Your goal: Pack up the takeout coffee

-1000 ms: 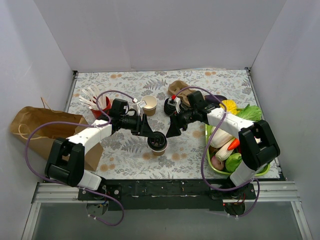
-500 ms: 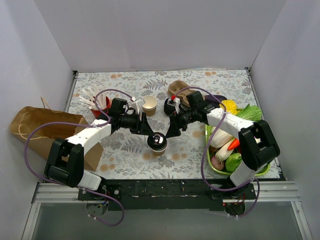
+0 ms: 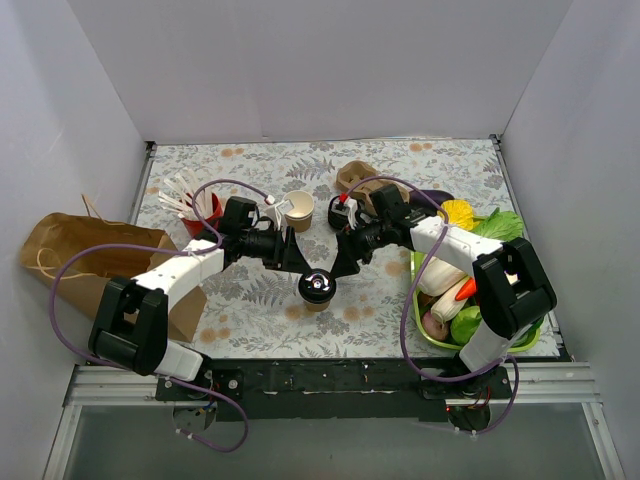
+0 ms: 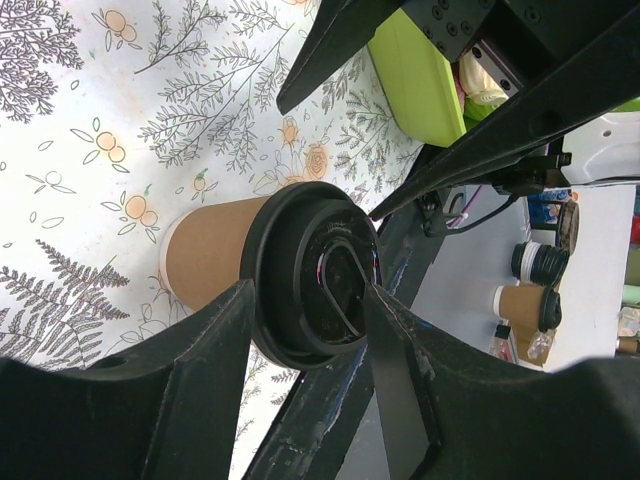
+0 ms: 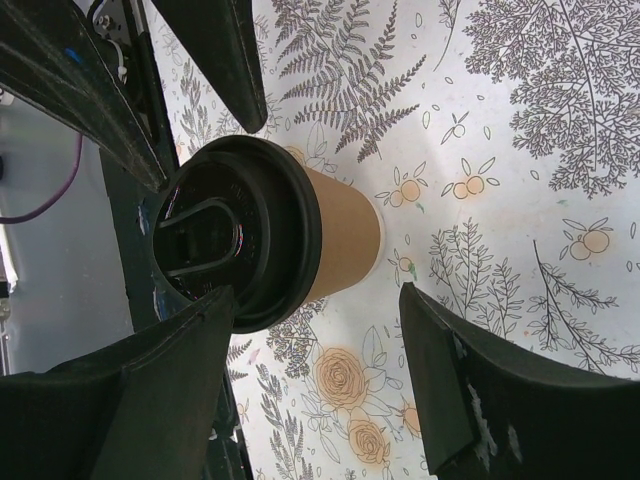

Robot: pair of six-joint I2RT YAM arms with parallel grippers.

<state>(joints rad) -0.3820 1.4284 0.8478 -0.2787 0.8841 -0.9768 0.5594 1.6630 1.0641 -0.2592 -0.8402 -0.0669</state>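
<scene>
Leaning a second ago, the coffee cup (image 3: pixel 317 292) now turns its black lid (image 3: pixel 318 286) squarely up at the overhead camera, having barely shifted from its spot a little nearer than the middle of the tabletop (image 3: pixel 430 165). My left gripper (image 4: pixel 305 300) is part open at the lid's rim. My right gripper (image 3: pixel 342 265) is at the lid too, jaws spread and not clamped on it.

The cup's long axis runs near upright, lid on top, brown wall and pale base below. Whether the base touches the tabletop I cannot tell.

By my reading the lid is on and the cup is not yet gripped. Next comes more work on the cup where it stands, and only later the carry toward the pulp carrier (image 3: pixel 357 178) near the far edge or the paper bag (image 3: pixel 70 262) off the left edge. Which one, the scene does not say.
</scene>
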